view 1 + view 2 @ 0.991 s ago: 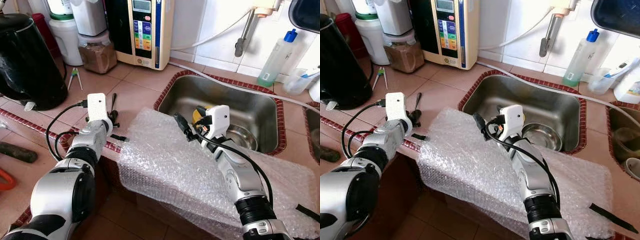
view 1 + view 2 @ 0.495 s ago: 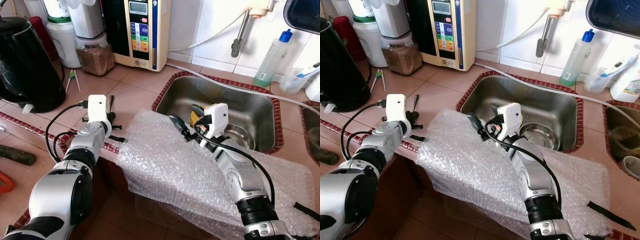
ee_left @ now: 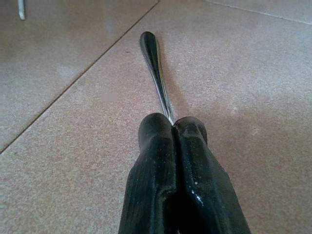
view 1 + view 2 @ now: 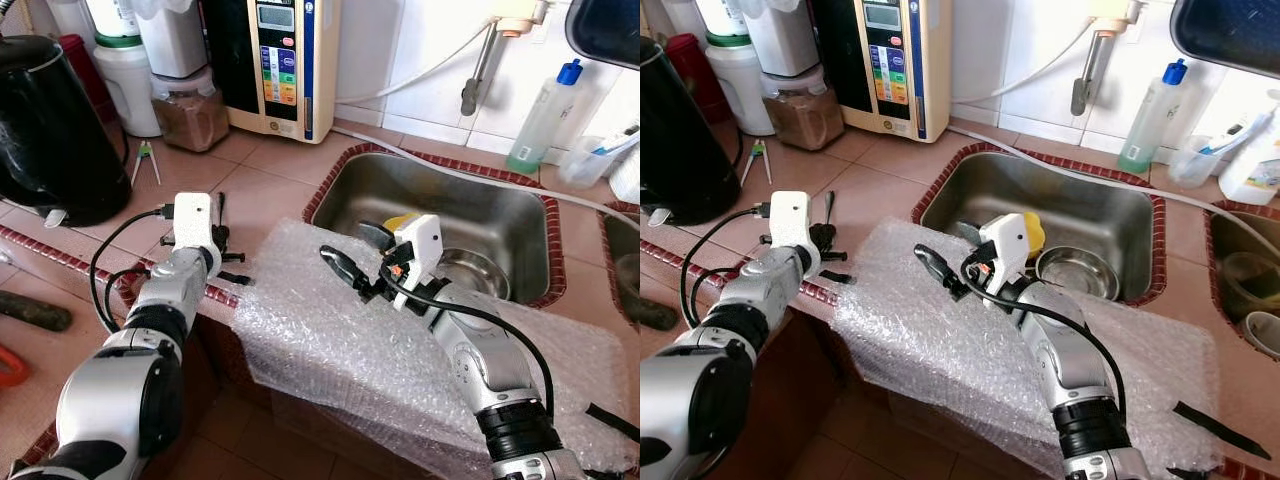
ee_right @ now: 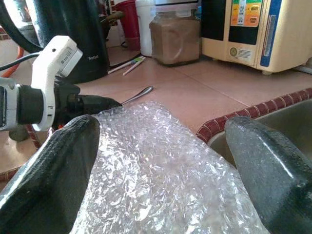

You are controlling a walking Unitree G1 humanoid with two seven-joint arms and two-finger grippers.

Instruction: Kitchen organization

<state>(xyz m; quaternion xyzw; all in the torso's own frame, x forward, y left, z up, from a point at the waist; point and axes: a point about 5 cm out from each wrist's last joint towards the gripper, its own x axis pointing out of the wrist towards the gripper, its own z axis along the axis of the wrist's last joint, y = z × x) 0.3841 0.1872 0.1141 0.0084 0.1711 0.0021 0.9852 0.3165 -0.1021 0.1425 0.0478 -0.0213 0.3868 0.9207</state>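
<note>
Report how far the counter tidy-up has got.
Done: nothing looks put away; the bubble wrap lies spread over the counter edge beside the sink.
In hand: the left pincer is shut on a spoon lying on the tiles. The right pincer hangs open above the wrap.
Left: the spoon, the wrap, and the steel bowl in the sink.

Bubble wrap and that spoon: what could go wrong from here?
1. The bubble wrap overhangs the counter edge; the open right pincer above it could push it further off.
2. The left pincer grips the spoon only at its neck, so the spoon may slip or pivot when lifted.
3. The wrap's corner nearly meets the sink rim and could slide in.
</note>
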